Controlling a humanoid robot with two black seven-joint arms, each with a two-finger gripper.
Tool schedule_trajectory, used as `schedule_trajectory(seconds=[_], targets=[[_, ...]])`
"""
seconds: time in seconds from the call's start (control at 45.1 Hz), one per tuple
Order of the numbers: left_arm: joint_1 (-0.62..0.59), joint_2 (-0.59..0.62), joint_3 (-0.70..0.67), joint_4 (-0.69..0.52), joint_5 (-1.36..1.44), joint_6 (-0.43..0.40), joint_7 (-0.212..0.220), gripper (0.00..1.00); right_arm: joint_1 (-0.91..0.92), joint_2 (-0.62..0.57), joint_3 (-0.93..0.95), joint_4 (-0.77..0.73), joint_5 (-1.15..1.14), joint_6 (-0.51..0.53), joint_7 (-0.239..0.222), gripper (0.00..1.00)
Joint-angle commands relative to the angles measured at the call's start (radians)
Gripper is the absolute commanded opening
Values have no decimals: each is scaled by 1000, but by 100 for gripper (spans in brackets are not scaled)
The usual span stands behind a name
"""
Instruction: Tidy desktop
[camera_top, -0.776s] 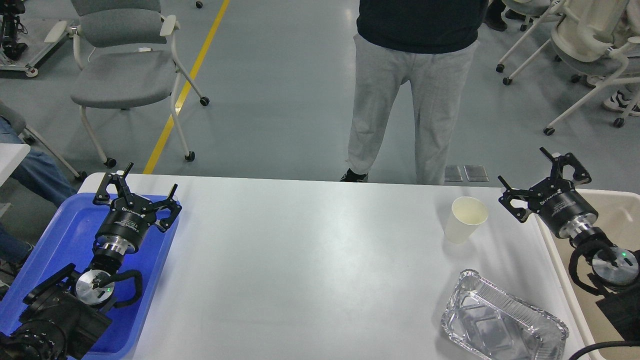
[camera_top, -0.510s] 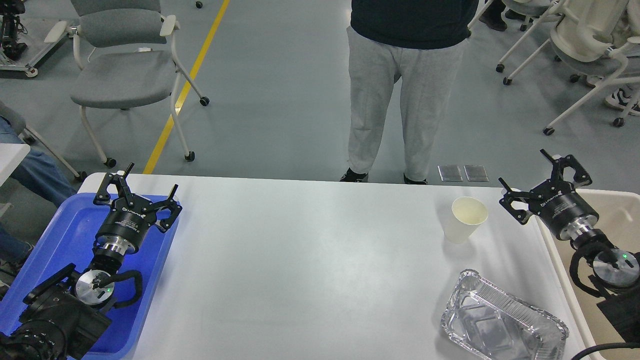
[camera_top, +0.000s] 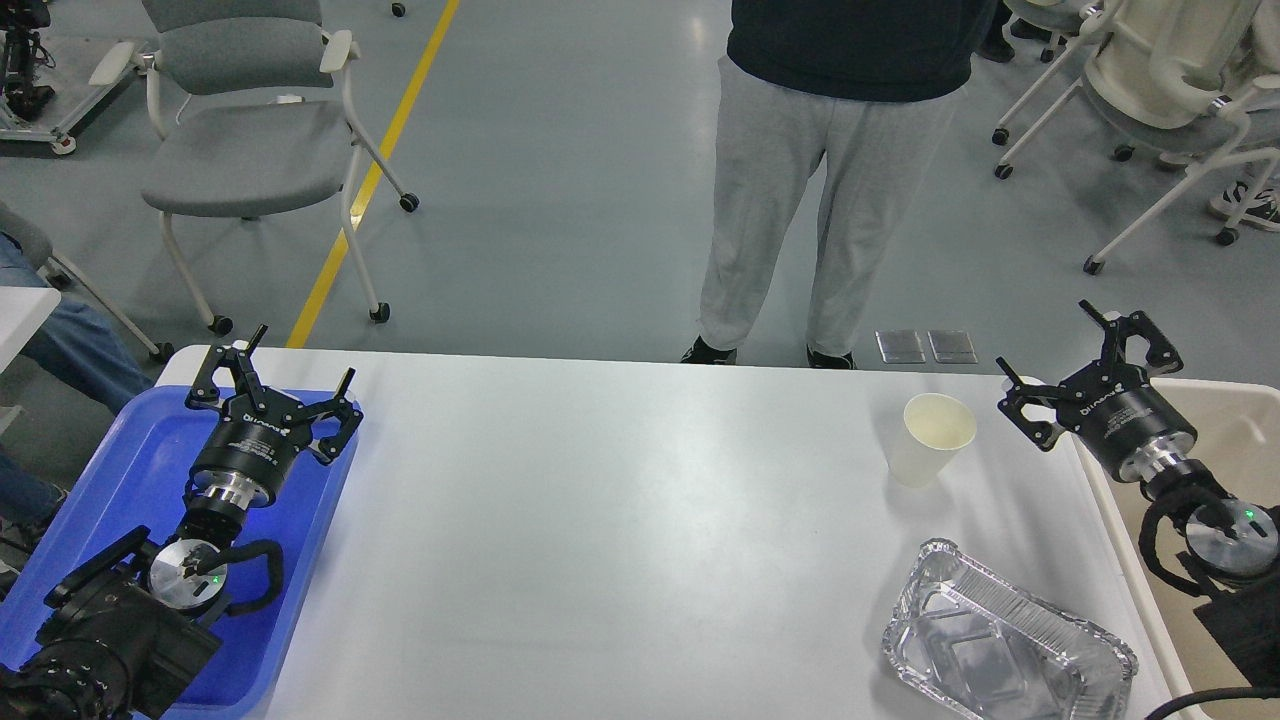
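The desktop (camera_top: 600, 520) is a wide matte white tabletop. On it at the right stand an upright pale paper cup (camera_top: 932, 438) and, nearer the front, an empty foil tray (camera_top: 1005, 645). My left gripper (camera_top: 300, 362) is open and empty above the blue plastic tray (camera_top: 120, 470) at the table's left end. My right gripper (camera_top: 1045, 345) is open and empty, to the right of the cup and apart from it, over the edge of the beige plastic bin (camera_top: 1235, 420).
A person in grey trousers (camera_top: 800, 230) stands just behind the table's far edge. Wheeled chairs stand behind at the left (camera_top: 250, 150) and right (camera_top: 1180, 90). A seated person's leg (camera_top: 60, 340) shows at the far left.
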Motion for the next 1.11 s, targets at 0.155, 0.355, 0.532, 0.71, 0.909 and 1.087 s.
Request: schedule_trajectory(seconds=[0.155, 0.355, 0.532, 0.71, 0.909, 1.087], targets=[[0, 0, -1, 0, 1, 0, 0, 100, -12, 1, 0, 17, 1, -1, 1, 100], [0, 0, 1, 0, 1, 0, 0, 100, -18, -8, 2, 57, 1, -9, 1, 100], [0, -1, 1, 0, 1, 0, 0, 100, -23, -36, 3, 105, 1, -21, 1, 100], [0, -1, 1, 0, 1, 0, 0, 100, -21, -88, -10, 197, -14, -60, 1, 100], [0, -1, 1, 0, 1, 0, 0, 100, -12, -183, -23, 270, -101, -72, 1, 100], [0, -1, 1, 0, 1, 0, 0, 100, -10, -269, -33, 293, -172, -70, 1, 100]])
